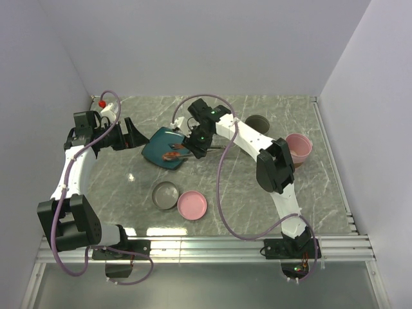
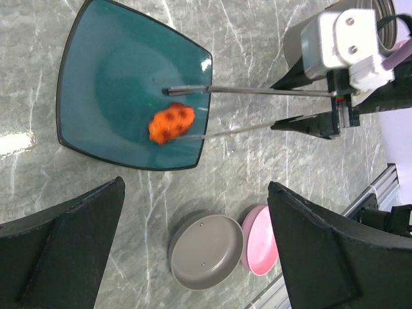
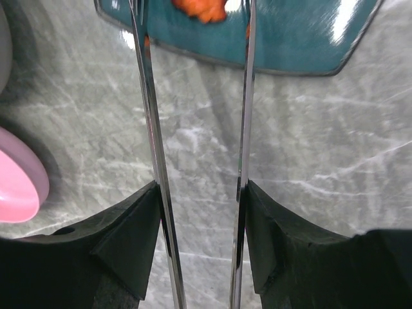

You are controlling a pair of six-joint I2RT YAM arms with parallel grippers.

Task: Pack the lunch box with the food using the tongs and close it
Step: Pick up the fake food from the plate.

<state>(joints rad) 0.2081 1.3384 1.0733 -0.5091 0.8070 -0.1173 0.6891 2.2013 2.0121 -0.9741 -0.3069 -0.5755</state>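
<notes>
A teal square plate (image 1: 161, 147) lies at mid table with one orange-red piece of food (image 2: 171, 123) on it. My right gripper (image 1: 198, 140) is shut on the silver tongs (image 2: 257, 91). Its fingers (image 3: 132, 238) press on the outside of the two arms (image 3: 151, 129). The tongs reach over the plate (image 2: 96, 51) with their tips spread, and the orange piece (image 3: 199, 9) lies between them. My left gripper (image 1: 132, 134) hangs open and empty just left of the plate. In its own view are the plate and the grey and pink dishes.
A grey round dish (image 1: 166, 195) and a pink round dish (image 1: 192, 205) sit side by side near the front. A pink cup-like container (image 1: 298, 148) stands at the right, and a dark grey round piece (image 1: 257, 122) lies behind it. A metal rail (image 1: 212, 244) runs along the near edge.
</notes>
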